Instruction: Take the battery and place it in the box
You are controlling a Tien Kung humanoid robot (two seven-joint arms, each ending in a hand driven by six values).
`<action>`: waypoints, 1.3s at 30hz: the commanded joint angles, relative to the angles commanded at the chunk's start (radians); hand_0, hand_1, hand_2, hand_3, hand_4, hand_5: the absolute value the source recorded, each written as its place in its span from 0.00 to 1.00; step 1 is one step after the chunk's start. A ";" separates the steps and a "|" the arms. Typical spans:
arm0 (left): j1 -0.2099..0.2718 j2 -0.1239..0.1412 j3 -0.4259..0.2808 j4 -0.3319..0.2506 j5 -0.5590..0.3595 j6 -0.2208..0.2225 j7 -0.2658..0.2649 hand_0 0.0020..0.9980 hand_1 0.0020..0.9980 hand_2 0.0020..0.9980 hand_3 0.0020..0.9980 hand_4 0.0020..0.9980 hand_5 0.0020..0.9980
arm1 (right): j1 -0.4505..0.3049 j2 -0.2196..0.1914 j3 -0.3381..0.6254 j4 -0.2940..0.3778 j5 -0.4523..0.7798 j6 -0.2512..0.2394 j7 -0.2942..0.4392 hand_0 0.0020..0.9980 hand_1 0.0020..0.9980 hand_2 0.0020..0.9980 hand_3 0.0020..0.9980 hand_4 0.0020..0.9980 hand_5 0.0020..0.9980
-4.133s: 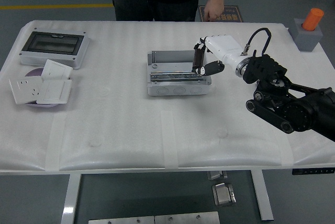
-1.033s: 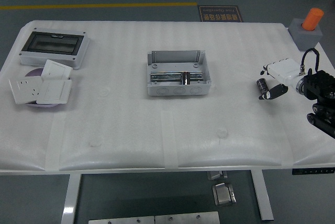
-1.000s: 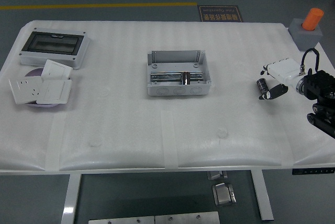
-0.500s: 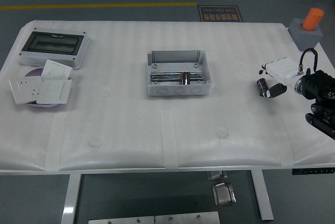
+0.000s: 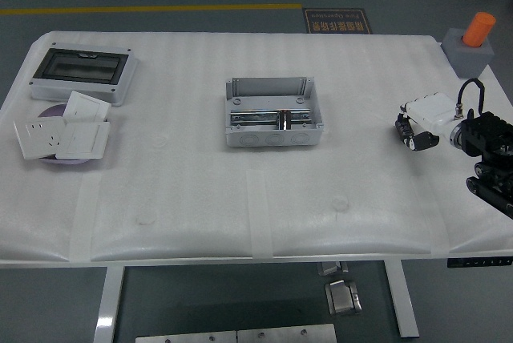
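The grey open box (image 5: 272, 112) stands in the middle of the table. A small dark battery (image 5: 283, 119) lies inside it on the metal rail, right of centre. My right hand (image 5: 415, 130), a white palm with black fingers, hovers low over the table near the right edge, well apart from the box. Its fingers are relaxed and hold nothing. The black right arm (image 5: 490, 163) enters from the right edge. No left arm shows.
A grey enclosure with a clear lid (image 5: 81, 74) sits at the far left. White socket plates (image 5: 60, 135) lie stacked on a purple dish below it. A grey block with an orange cylinder (image 5: 473, 42) stands at the far right corner.
My right hand left the battery in the box and drew back to the table's right side, now almost still. The person at the far side has gone from view.
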 joint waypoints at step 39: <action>-0.001 -0.005 0.017 0.001 -0.007 -0.002 -0.001 0.59 0.62 0.50 0.65 0.60 0.37 | 0.046 -0.025 -0.018 0.025 0.058 0.070 0.003 0.73 0.71 0.76 0.88 0.88 0.31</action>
